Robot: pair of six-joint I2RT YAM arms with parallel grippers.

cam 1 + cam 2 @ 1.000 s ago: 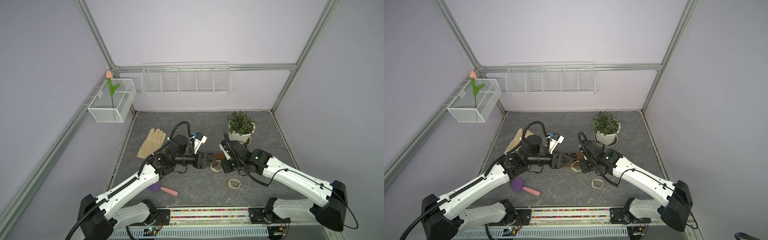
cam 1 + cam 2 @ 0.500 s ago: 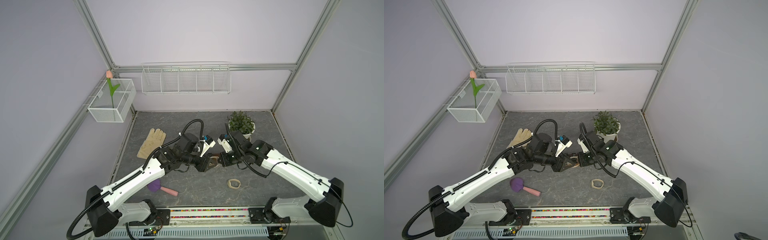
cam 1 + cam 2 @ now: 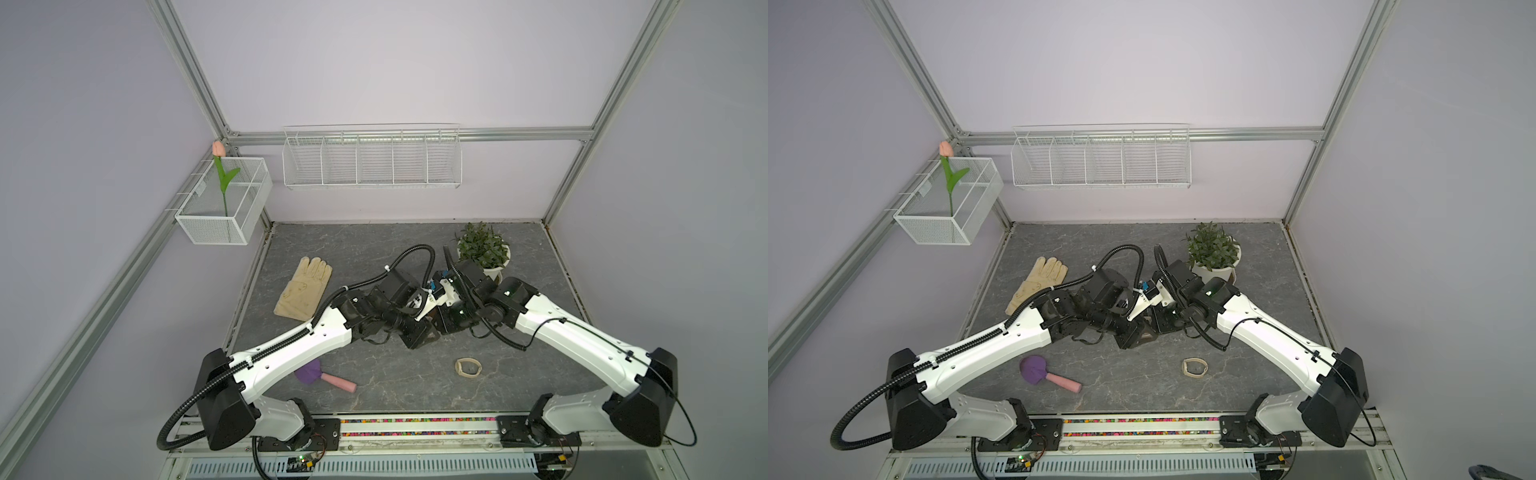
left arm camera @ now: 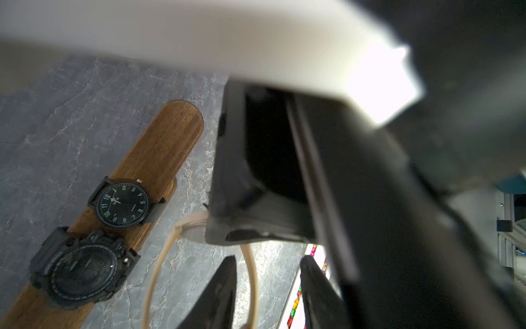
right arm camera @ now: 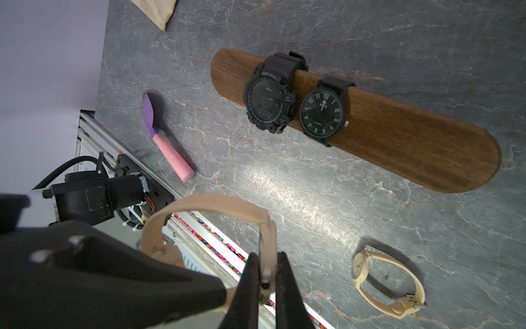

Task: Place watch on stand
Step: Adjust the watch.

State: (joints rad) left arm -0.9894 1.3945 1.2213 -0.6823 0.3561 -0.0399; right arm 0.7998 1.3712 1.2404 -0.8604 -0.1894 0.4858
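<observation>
In the left wrist view the stand point(image 4: 159, 148) runs off the picture's edge past the sport watch point(image 4: 82, 267), and a blurred black block point(image 4: 256, 176) beside the stand covers part of the beige watch point(image 4: 193, 229). In both top views the two wrists point(image 3: 399, 291) hide nearly all of the stand and the watches on it. In the right wrist view the glove point(image 5: 159, 11) beyond the stand is cut by the edge.

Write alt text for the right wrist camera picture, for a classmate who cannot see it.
The right gripper pinches the strap of a beige watch above a grey table. Beyond, a wooden stand carries two black watches; a second beige watch and a pink-handled spatula lie on the table.
</observation>
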